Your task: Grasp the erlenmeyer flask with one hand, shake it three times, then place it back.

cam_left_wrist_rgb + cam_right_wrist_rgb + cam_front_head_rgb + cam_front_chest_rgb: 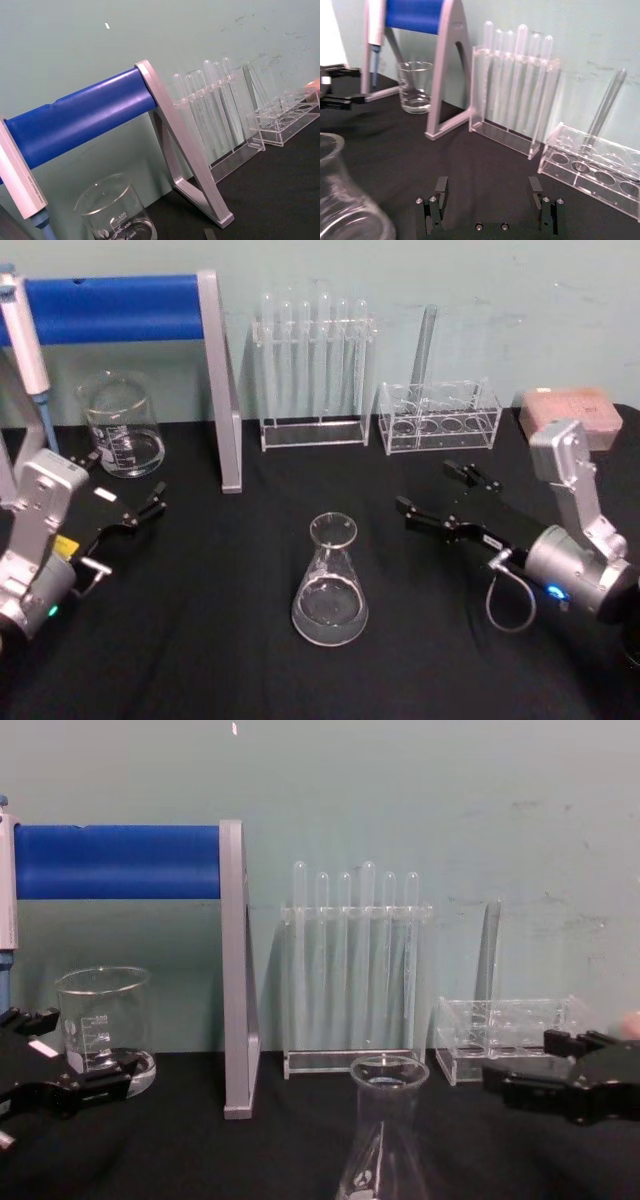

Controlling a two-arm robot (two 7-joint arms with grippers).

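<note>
The clear glass conical erlenmeyer flask [330, 583] stands upright on the black tabletop [220, 660] near the centre of the head view, free of both grippers. Its wide round base narrows to a short neck with a flared rim, and the glass looks empty; in the chest view [388, 1140] a small white printed mark sits low on its wall. In the right wrist view only its rim and shoulder [340, 200] come in at a lower corner.

The black right gripper [440, 498] on its silver cylindrical wrist hovers at about 2 o'clock from the flask, near it but apart, with its two fingers spread wide and nothing between them. The right wrist view shows the same gap between the fingertips [441, 186].

The black left gripper [125, 493] waits at about 10 o'clock from the flask, well apart, its fingers also spread and empty.

Behind it, at 10 o'clock, stands a squat clear graduated glass beaker [122, 425]. A grey metal stand with a blue roller [110, 308] rises at 11 o'clock. At 12 o'clock a clear acrylic rack of upright test tubes [312, 375] stands against the wall, and at 1 o'clock a low clear rack holding one leaning tube [438, 418].
</note>
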